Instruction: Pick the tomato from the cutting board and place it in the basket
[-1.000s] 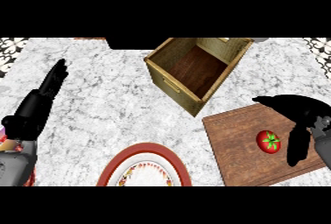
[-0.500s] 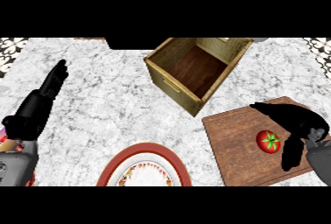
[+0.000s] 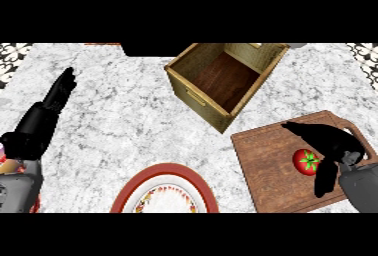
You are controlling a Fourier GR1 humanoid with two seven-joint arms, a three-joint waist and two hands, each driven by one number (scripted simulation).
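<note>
The tomato (image 3: pixel 307 161) sits on the wooden cutting board (image 3: pixel 269 165), near its middle, green stem up. The right hand (image 3: pixel 330 145) hangs over it with fingers and thumb spread wide: one reaches across the board above the tomato, another drops down just beside its right edge. Nothing is closed round it, so it is not yet picked.

The risk I see is in the closing. The tomato is round and smooth, and the hand looks set a little to the right of it rather than square over it. If the fingers close from there, they could nudge it sideways and send it rolling across the board, maybe off the left edge toward the plate (image 3: pixel 165 192).

The basket (image 3: pixel 188 92), a wooden box tilted on the counter (image 3: pixel 118 130), is up and to the left, almost touching the board. Its near corner points at the board, so a low carry could clip the rim.

The left hand (image 3: pixel 44 112) rests at the left edge, fingers straight.
</note>
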